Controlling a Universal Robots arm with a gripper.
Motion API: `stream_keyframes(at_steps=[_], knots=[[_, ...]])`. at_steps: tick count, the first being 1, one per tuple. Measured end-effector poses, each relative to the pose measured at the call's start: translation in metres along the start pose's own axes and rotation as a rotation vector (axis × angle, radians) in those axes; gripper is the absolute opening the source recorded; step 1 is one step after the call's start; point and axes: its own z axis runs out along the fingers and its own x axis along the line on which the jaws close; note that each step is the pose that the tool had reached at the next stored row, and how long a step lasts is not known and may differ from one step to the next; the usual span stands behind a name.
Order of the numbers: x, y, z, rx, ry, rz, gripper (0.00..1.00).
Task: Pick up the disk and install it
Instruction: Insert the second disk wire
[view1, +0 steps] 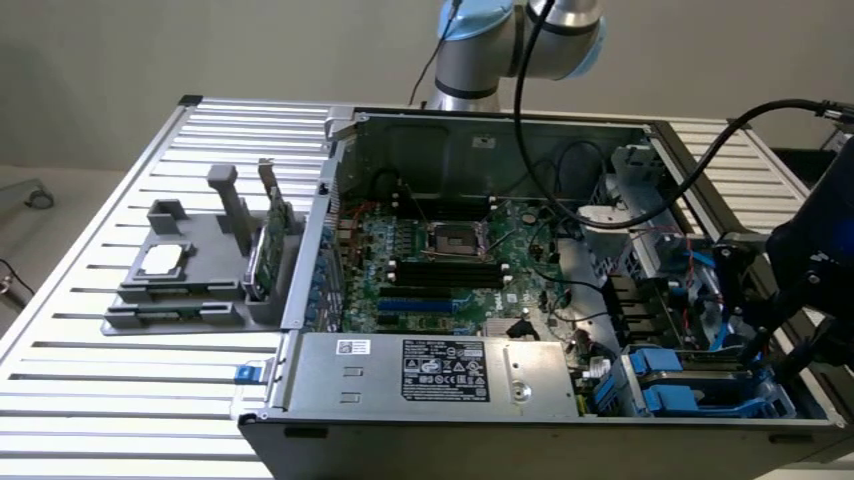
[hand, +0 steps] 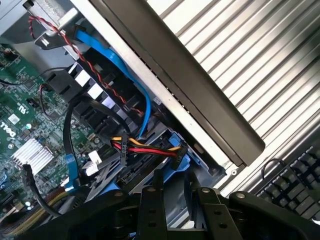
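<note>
Currently, the gripper sits at the drive bay in the front corner of the open computer case, on the exterior view's right. In the wrist view its two dark fingers stand partly apart and are above the disk, whose blue plastic carrier shows between and just beyond them. The disk is tilted and low in the bay, just beside the case's side wall.

A red, yellow and black power lead ends in a black connector touching the blue carrier. A blue data cable runs along the case wall above it. The motherboard lies flat in the case, with a finned heat sink near the bay.

On the exterior view's left, a grey fixture rests on the slatted table, well apart from the gripper. A dark keyboard lies outside the case.
</note>
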Motion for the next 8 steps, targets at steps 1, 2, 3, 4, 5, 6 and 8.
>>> stream_keyframes(at_steps=[1, 2, 3, 4, 5, 6, 8], knots=[[-0.0002, -0.0002, 0.0003, -0.0002, 0.0009, 0.006, 0.31], [-0.0003, -0.0003, 0.0008, -0.0008, 0.0022, 0.012, 0.31], [-0.0003, -0.0004, 0.0013, -0.0016, 0.0038, 0.019, 0.31], [-0.0002, -0.0004, 0.0018, -0.0024, 0.0055, 0.027, 0.31], [-0.0002, -0.0004, 0.0023, -0.0033, 0.0075, 0.037, 0.31], [-0.0002, -0.0005, 0.0028, -0.004, 0.0091, 0.046, 0.31], [-0.0001, -0.0005, 0.0037, -0.0046, 0.0118, 0.064, 0.31]])
